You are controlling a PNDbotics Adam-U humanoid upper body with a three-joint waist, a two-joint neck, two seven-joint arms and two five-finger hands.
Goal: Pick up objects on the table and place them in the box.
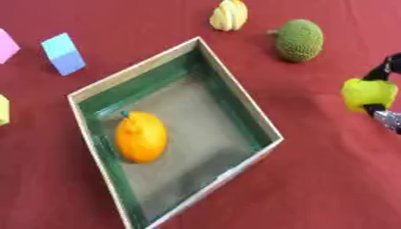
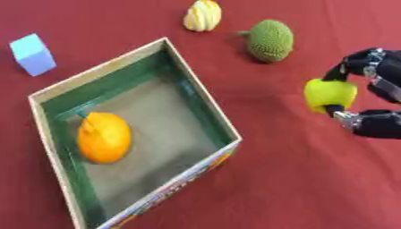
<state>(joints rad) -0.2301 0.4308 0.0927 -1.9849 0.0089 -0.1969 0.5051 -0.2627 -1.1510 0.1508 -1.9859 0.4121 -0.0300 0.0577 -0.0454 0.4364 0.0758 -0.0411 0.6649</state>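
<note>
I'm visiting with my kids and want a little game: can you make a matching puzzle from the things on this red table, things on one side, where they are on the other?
Things:
1. orange fruit
2. yellow-green object
3. blue cube
4. green bumpy fruit

Places:
A. on the cloth, far side, right of the box
B. held in the right robot hand
C. inside the box
D. on the cloth, left of the box

Pairs: 1-C, 2-B, 3-D, 4-A

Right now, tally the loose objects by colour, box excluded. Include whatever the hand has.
Orange: 1, the orange fruit in the box
Yellow-green: 1, the yellow-green object held in the right hand
Green: 1, the spiky green fruit
Pale yellow: 1, the ridged pale yellow croissant
Yellow: 1, the yellow piece at the left edge
Blue: 1, the blue block
Pink: 1, the pink block
Total: 7
</note>
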